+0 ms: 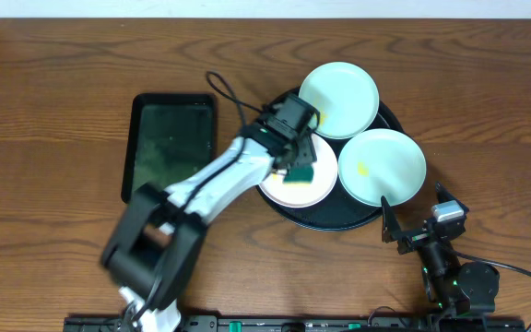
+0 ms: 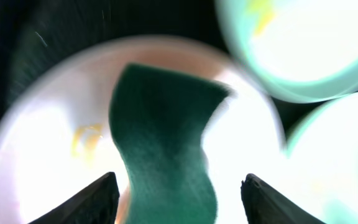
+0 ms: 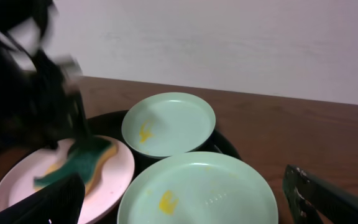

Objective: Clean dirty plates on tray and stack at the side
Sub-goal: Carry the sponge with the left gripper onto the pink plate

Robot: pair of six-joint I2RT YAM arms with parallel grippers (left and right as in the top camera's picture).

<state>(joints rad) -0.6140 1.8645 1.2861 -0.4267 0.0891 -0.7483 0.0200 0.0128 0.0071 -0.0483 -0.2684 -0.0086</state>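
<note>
White plate (image 2: 36, 155), one of the three plates on the black tray (image 1: 321, 218), lies directly under the left claw (image 2: 179, 196). Its yellow smear (image 2: 86, 140) is seen just to the left of the claw's centre line, beside the green sponge (image 2: 163, 143) and not covered by it. The sponge is set between the jaws, which stand part-way apart at its two flanks. It is judged not to be clamped there, though it shows sharper than the blurred plate beneath, since the jaws stand clear of it. The sponge's long axis runs straight ahead from the claw, out over the middle of the plate. A sideways sweep toward the claw's left is therefore judged to be called for, rather than a push forward. Ahead and to the right of this claw the far mint plate (image 1: 339, 99) and the near mint plate (image 1: 382, 166) are set, each marked with yellow. The right claw (image 3: 185, 208) is held wide open and empty, with the near mint plate just ahead of it and the white plate farther off to its left. The left arm is thus the nearer one for the smear.
</note>
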